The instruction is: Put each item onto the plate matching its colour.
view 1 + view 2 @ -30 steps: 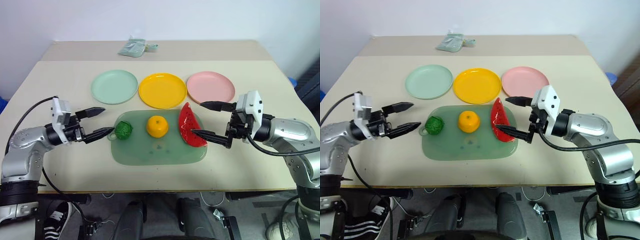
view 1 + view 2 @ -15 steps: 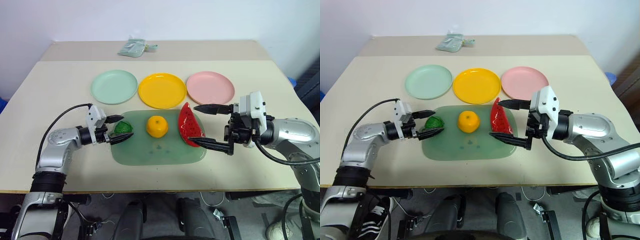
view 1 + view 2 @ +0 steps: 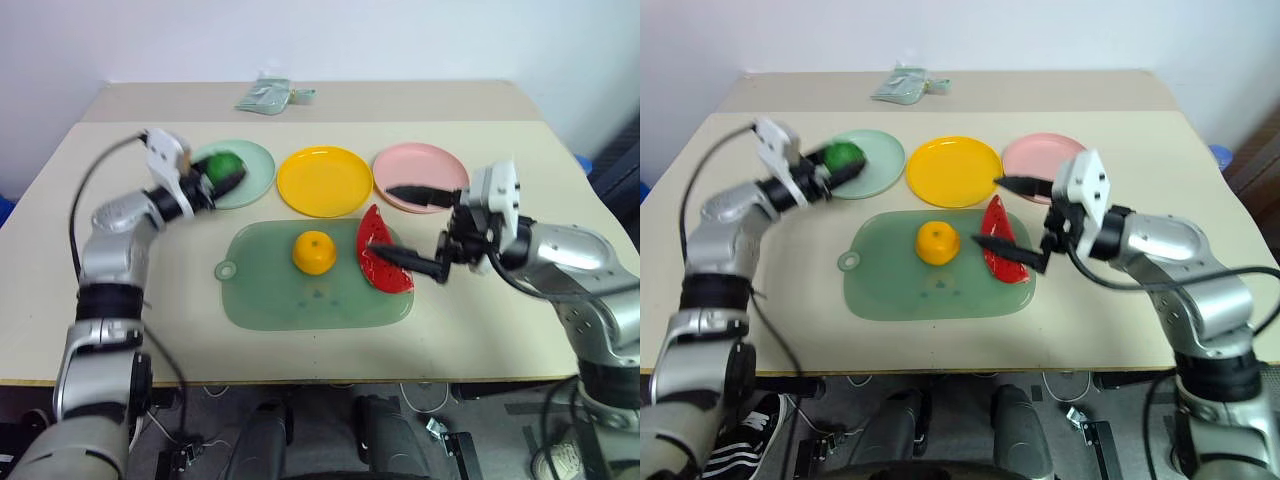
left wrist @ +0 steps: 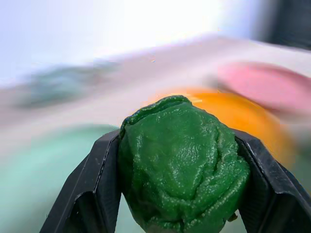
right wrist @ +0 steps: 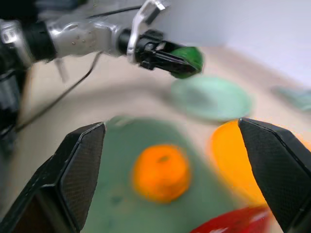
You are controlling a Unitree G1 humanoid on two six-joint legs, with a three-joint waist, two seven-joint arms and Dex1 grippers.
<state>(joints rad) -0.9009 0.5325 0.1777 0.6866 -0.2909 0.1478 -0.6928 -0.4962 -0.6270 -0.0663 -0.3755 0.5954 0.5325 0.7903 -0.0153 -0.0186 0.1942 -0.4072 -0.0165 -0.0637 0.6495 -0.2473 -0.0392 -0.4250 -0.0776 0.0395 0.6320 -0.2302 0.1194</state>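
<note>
Beige surface (image 3: 157, 311) carries mint plate (image 3: 250, 185), yellow plate (image 3: 324, 180), pink plate (image 3: 420, 165), green mat (image 3: 300, 305), far pouch (image 3: 265, 95).

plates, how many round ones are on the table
3, in a row behind the green mat: mint plate on the robot's left, yellow plate in the middle, pink plate on the right. None seems hidden.

- Three plates stand in a row across the tabletop (image 3: 120, 300): mint plate (image 3: 245, 185) left, yellow plate (image 3: 324, 180) in the middle, pink plate (image 3: 415, 165) right.
- The mat (image 3: 270, 295) lies just in front of them.
- On the mat, the toy orange (image 3: 314, 253) sits centrally, with the watermelon wedge (image 3: 380, 262) to its right.
- The bumpy lump (image 3: 222, 166) is above the mint plate.
- A pouch (image 3: 268, 95) lies behind the plates.
</note>
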